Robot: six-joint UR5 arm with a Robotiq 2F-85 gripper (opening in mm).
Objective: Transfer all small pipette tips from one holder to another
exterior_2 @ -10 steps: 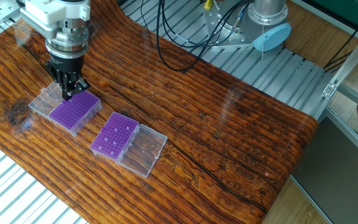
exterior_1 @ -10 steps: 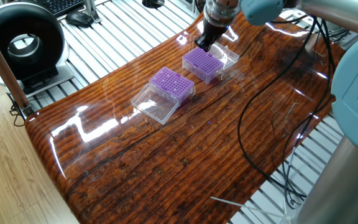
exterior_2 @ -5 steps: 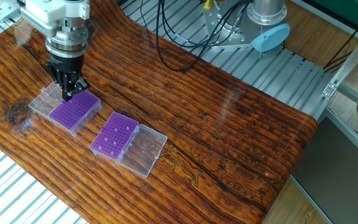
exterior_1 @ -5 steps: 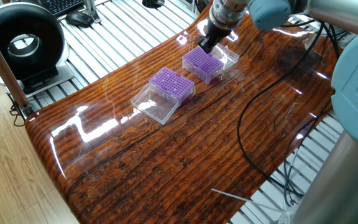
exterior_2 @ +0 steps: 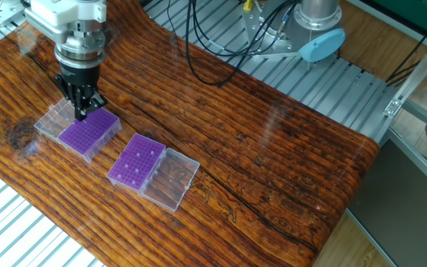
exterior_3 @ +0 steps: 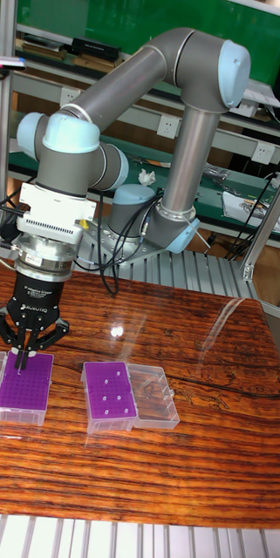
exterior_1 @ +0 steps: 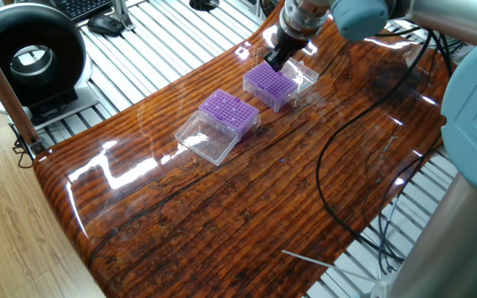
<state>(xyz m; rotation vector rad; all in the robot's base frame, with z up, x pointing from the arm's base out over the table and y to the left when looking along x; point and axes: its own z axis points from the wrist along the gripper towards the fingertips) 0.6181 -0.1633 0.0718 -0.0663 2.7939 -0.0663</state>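
Note:
Two purple boxes stand open on the wooden table. The box (exterior_1: 270,85) (exterior_2: 89,132) (exterior_3: 24,386) under the arm shows a dense grid of empty holes. The other box (exterior_1: 230,111) (exterior_2: 137,160) (exterior_3: 107,392) shows only several pale tips (exterior_3: 107,390) scattered over its holes. My gripper (exterior_1: 272,63) (exterior_2: 81,113) (exterior_3: 25,355) points down at a slight tilt over the far edge of the empty box. Its fingertips are drawn together. Whether a tip sits between them is too small to tell.
Each box has a clear hinged lid lying flat beside it (exterior_1: 206,141) (exterior_2: 172,179) (exterior_3: 153,398) (exterior_2: 51,123). Black cables (exterior_1: 356,124) run across the table's right part. A black ring-shaped device (exterior_1: 28,55) stands beyond the left edge. A thin pale rod (exterior_1: 306,259) lies near the front edge.
The wrist shifted slightly between one second ago and half a second ago. Since then nothing has visibly moved.

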